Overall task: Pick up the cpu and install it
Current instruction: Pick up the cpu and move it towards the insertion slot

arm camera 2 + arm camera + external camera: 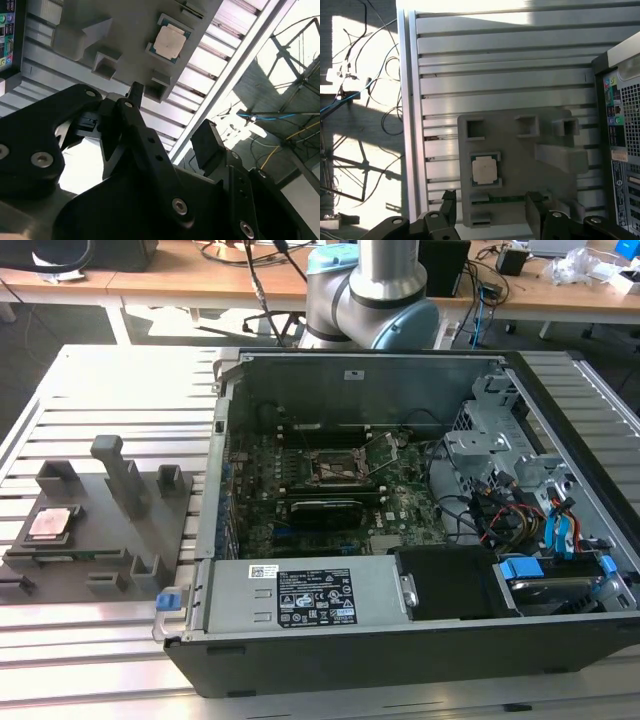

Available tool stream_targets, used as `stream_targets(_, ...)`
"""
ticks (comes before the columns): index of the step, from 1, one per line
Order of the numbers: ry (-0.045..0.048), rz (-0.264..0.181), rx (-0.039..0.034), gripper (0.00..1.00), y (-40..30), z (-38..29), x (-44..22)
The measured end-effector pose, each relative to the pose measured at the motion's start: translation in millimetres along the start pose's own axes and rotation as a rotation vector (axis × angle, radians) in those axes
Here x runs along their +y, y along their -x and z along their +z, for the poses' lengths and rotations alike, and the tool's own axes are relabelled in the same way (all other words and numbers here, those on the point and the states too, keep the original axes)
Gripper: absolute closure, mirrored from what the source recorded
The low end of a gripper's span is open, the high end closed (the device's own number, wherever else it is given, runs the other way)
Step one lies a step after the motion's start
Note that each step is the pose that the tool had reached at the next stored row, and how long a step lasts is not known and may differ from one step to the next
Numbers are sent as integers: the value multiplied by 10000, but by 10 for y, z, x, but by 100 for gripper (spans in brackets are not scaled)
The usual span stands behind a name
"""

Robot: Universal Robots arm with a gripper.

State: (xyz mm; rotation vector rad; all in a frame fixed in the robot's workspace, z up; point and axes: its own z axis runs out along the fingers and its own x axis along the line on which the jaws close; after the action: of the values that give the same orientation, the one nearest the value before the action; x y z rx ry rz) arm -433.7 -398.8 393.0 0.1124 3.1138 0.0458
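The cpu (50, 523) is a small square chip with a pale metal top. It lies flat in a recess of the grey holder plate (110, 540), on the exterior view's left. Both wrist views look down on the cpu (484, 170) (171, 41) from well above. My gripper (491, 202) (172, 120) is open, its black fingers (449, 200) spread wide with nothing between them, high over the holder plate (520, 145) and apart from the chip. The black socket frame (335, 468) sits on the green motherboard inside the open computer case (360, 640).
The holder plate has raised grey posts (125, 475) and blocks near the chip. The case walls, a long black card (325, 510), the drive cage (490, 440) and coloured cables (560, 525) crowd the socket. The slatted metal table (495, 50) ends at a rail, with floor cables (365, 80) beyond.
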Motion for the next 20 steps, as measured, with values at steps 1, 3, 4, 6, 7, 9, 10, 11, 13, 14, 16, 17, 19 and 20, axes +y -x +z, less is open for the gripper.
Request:
stream_targets(1,-47,-94,-2,34,1,1,-1)
stream_targets(3,-42,-531,12,34,1,3,-1)
stream_targets(4,-42,-549,12,34,1,3,-1)
stream_targets(6,-42,-551,12,34,2,4,-1)
stream_targets(7,-42,-551,12,34,2,4,-1)
stream_targets(9,-44,-551,12,34,1,27,-2)
stream_targets(10,-45,-551,12,34,1,35,-2)
stream_targets(11,-45,-551,12,34,1,47,-2)
stream_targets(13,-46,-551,12,34,0,71,-3)
stream_targets(14,-46,-551,12,34,0,82,-3)
stream_targets(16,-46,-551,12,34,0,97,-4)
stream_targets(17,-46,-551,12,34,-1,104,-4)
stream_targets(19,-45,-551,11,34,-1,118,-4)
stream_targets(20,-46,-551,12,34,-1,134,-5)
